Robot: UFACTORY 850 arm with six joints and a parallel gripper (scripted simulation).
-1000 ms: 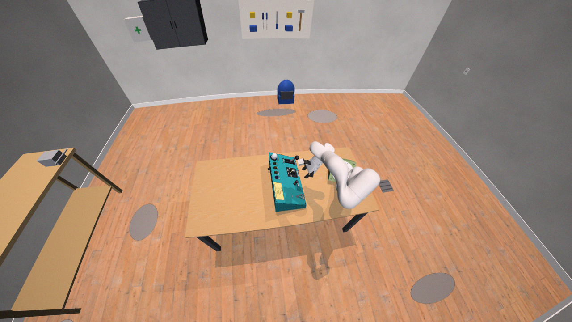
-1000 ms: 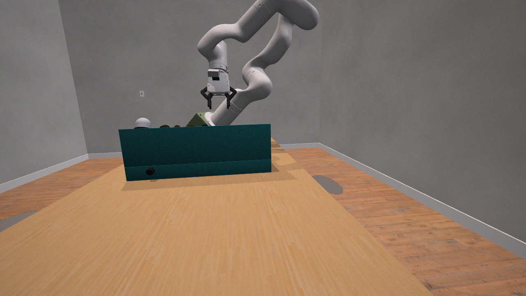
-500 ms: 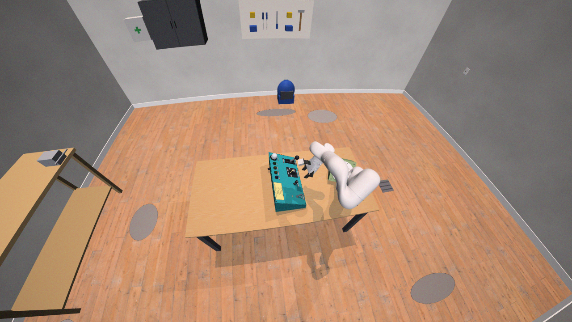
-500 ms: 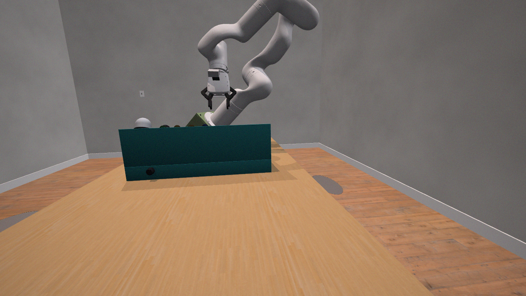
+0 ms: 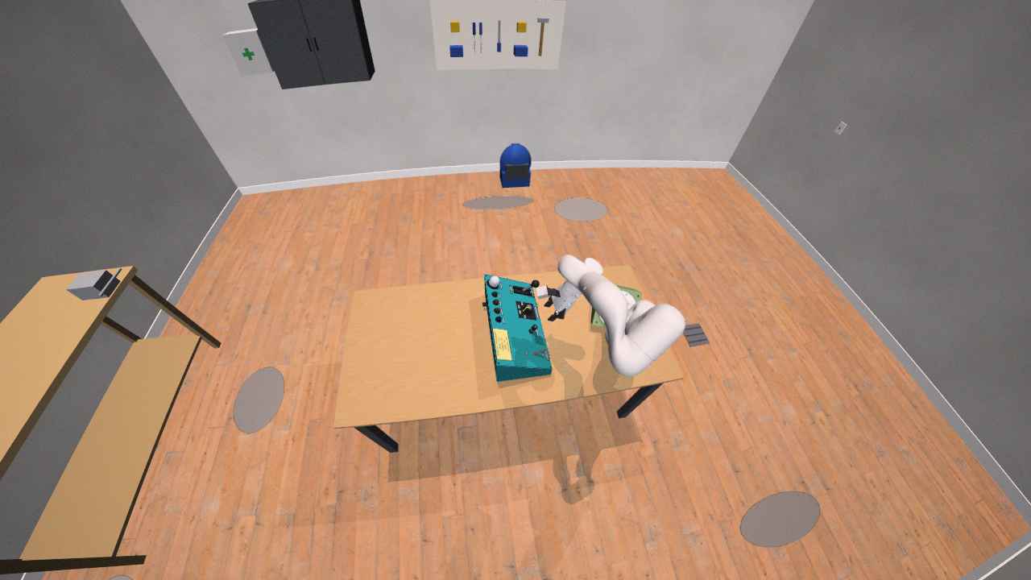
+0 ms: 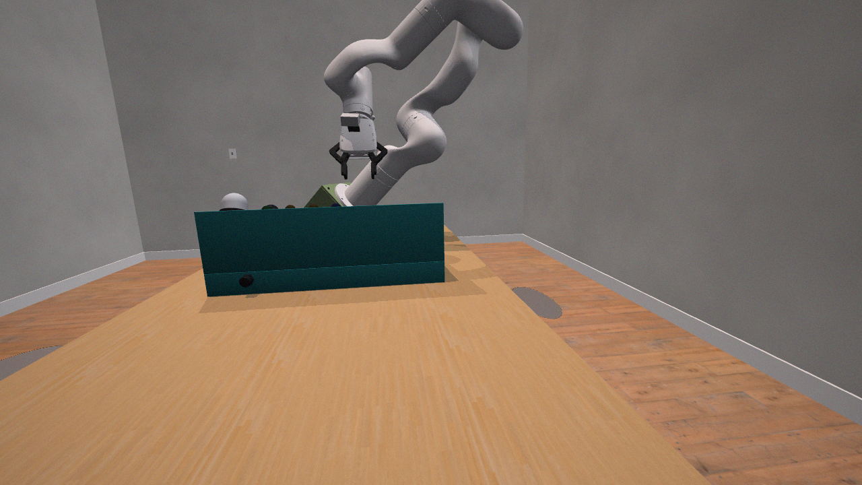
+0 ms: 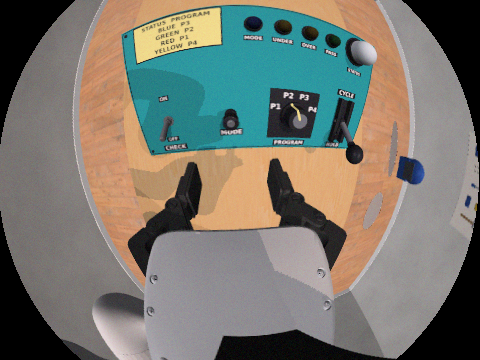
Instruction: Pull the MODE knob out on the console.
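Note:
The teal console (image 5: 517,328) stands on the wooden table, with its plain back facing the exterior camera (image 6: 319,247). In the wrist view its panel (image 7: 247,83) faces up. The MODE knob (image 7: 231,120) is a small black knob near the panel's near edge, left of the PROGRAM selector; it also shows in the top view (image 5: 534,329). My gripper (image 7: 233,171) (image 6: 359,173) is open and empty. It points down and hangs well above the console. In the wrist view the fingertips frame the table just short of the knob, touching nothing.
The panel also holds a PROGRAM rotary selector (image 7: 294,116), a CYCLE lever with a black ball (image 7: 347,136), a CHECK toggle (image 7: 167,128), a white dome STATUS lamp, a row of dark lamps (image 7: 294,28) and a yellow label (image 7: 179,34). My arm's base (image 5: 612,306) stands beside the console.

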